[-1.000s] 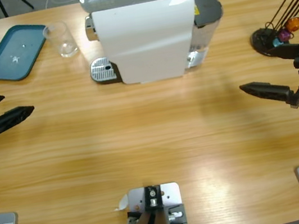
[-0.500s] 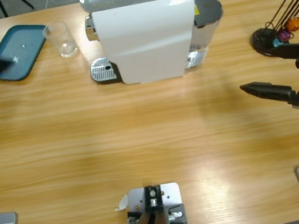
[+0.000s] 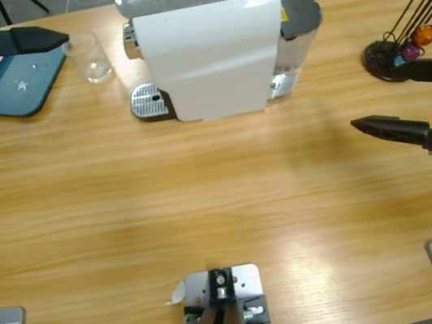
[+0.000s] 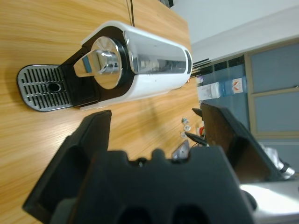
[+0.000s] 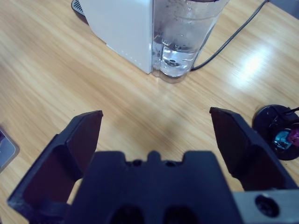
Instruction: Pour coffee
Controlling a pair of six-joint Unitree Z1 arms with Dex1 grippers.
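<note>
1. The coffee itself I cannot make out; the clear tumbler [image 3: 89, 57] near the tabletop's far-left corner looks empty from above, standing upright just beside the teal tray [image 3: 20, 78] and a little left of the white coffee machine [image 3: 211, 52].
2. What has just changed: my left gripper [image 3: 40, 38] has swung from the left edge of the tabletop, where it sat a second ago, up to the far-left corner. It now hangs over the tray's far end with its tip well above the tumbler's rim, not touching as far as I can tell.
3. Its jaws are spread wide with nothing between them. The left wrist view looks along them at the machine's spout [image 4: 100, 65] and drip grate [image 4: 44, 87], not at the tumbler.
4. I judge this as the approach to the machine's front; the grasp is not yet made.
5. My right gripper [image 3: 404, 103] has barely moved, hovering near the right edge, jaws spread and empty, facing the water tank [image 5: 184, 30] at the machine's back.
6. Around: a black capsule stand [image 3: 396, 51] with thin rods near the far-right corner and a power cord [image 5: 229, 39] behind the tank.
7. Nothing lies between the tumbler and the drip grate, though the tray's rim sits close to the glass.
</note>
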